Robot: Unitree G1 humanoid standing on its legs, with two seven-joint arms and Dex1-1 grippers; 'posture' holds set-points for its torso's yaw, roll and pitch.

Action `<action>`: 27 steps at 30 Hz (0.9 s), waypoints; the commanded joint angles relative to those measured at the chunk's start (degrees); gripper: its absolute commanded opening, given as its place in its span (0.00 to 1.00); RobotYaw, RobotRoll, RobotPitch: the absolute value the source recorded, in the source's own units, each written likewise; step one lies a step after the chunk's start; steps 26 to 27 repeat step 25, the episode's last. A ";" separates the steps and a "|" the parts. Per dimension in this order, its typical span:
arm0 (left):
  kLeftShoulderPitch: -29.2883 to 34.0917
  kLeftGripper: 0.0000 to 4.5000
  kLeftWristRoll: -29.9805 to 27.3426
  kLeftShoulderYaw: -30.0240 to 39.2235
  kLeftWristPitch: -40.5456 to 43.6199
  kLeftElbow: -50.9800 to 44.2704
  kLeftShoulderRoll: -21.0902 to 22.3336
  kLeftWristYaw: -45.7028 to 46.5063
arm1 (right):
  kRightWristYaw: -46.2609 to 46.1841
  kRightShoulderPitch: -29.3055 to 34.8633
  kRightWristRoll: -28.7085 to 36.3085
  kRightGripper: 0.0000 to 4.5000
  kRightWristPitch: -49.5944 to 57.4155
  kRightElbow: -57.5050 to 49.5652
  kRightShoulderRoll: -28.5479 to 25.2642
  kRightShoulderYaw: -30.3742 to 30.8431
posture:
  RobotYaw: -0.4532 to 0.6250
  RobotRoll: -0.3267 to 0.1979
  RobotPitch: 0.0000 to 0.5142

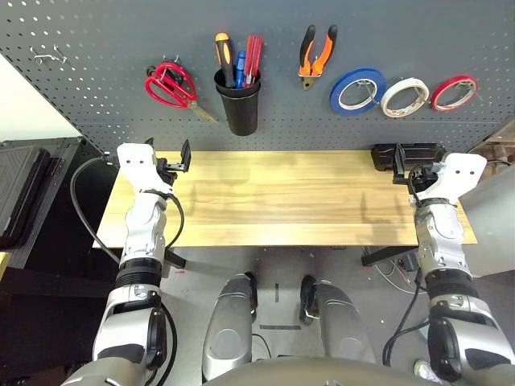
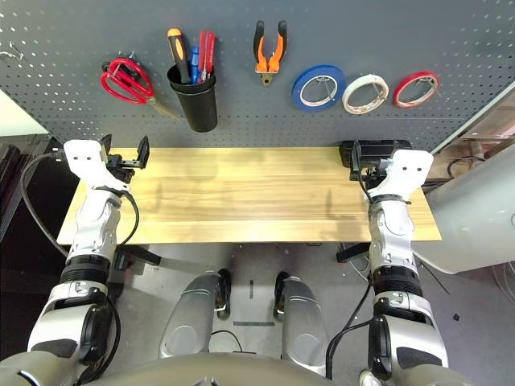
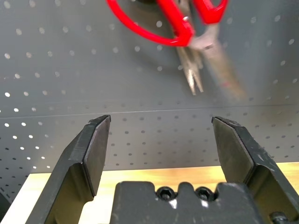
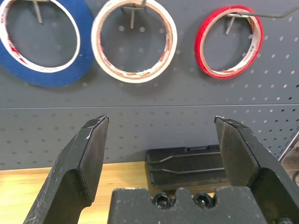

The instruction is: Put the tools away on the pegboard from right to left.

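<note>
1. I am seeing the left gripper (image 1: 170,159) hanging over the left end of the wooden bench top (image 1: 273,201) with its two black fingers (image 3: 91,154) spread wide and nothing between them.
2. I am seeing the right gripper (image 1: 406,165) over the right end of the bench, its fingers (image 4: 88,158) also standing far apart and empty, just beside a black case (image 4: 187,163) lying at the bench's back edge.
3. All four tools are hanging on the pegboard (image 1: 96,48), a dark grey panel dotted with small holes, rising behind the bench.
4. The white tape ring (image 1: 405,96) is hanging on a hook between the blue tape ring (image 1: 357,90) and the red tape ring (image 1: 455,92); its inner rim is looking brownish in the right wrist view.
5. The orange-and-black pliers (image 1: 317,55) are hanging nose down, left of the blue ring.
6. The black-handled screwdriver (image 1: 224,56), with its orange end up, is standing in the black cup (image 1: 240,104) beside blue and red handles.
7. The red-handled scissors (image 1: 170,85) are hanging at the far left, blades slanting down toward the cup.
8. I am finding the scissors' loops cut off and their blades blurred in the left wrist view.
9. The shafts of the tools in the cup are hidden by its wall.
</note>
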 commanded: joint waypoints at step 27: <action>0.76 0.98 -1.04 2.99 0.51 3.63 1.86 -0.26 | -0.08 -7.57 -1.32 1.00 -7.52 14.81 -0.92 0.09 | 0.54 0.62 0.33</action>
